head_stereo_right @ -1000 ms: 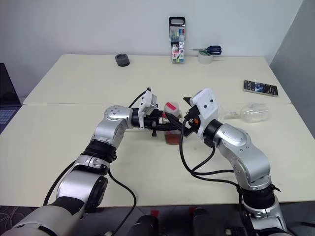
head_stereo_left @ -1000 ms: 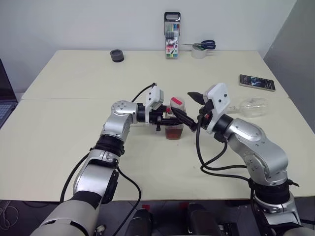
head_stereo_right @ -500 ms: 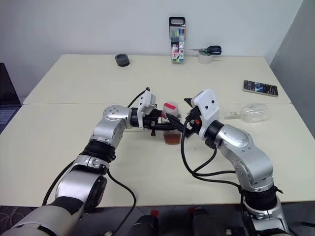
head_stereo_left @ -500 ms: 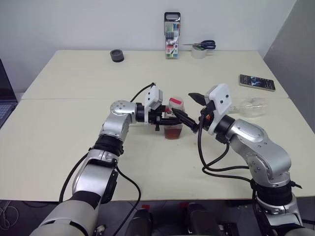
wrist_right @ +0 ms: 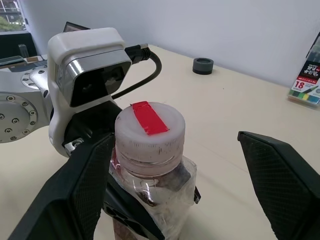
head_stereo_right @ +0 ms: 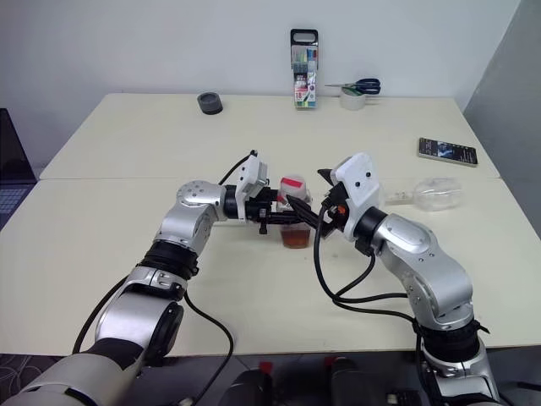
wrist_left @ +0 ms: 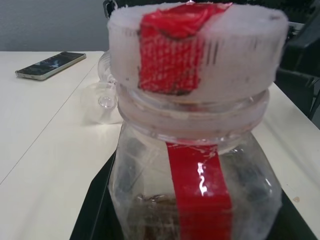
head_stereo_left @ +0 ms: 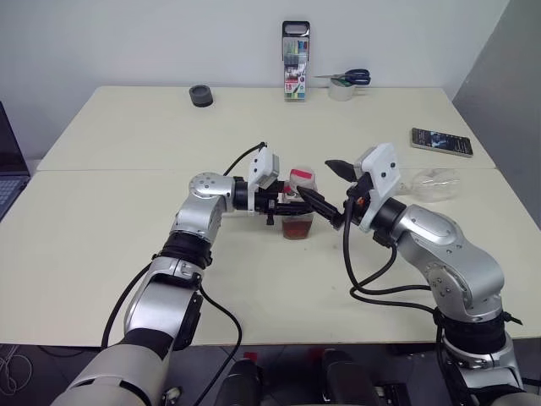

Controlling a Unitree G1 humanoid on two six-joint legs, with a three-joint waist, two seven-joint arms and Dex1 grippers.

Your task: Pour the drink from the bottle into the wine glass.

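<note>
Right gripper: the right gripper (wrist_right: 170, 195) stands wide, one finger either side of the cap (wrist_right: 149, 131), gripping nothing.
Left gripper: the left gripper (head_stereo_left: 292, 205) is clamped on the bottle (head_stereo_left: 299, 206) around its body, holding it upright in the middle of the table (head_stereo_left: 127, 220).
Drink: the drink (head_stereo_left: 297, 229) sits low in the bottle, reddish-brown through the clear wall.
Step in hand: by my reading, uncapping. The cap is on, the bottle is braced by one arm, and the other has its fingers set around the top.
Next move: it calls for the right fingers to close squarely on the cap, then twist while the left keeps the body from turning. A slanted bite could slip off the cap's rim.
Wine glass: the wine glass (head_stereo_left: 431, 184) lies on its side, off to the right and well apart from the bottle. It looks like it needs standing up before any pour.
Further back: a phone (head_stereo_left: 441, 141) beyond the glass; a marker set (head_stereo_left: 295, 63) at the far edge.
</note>
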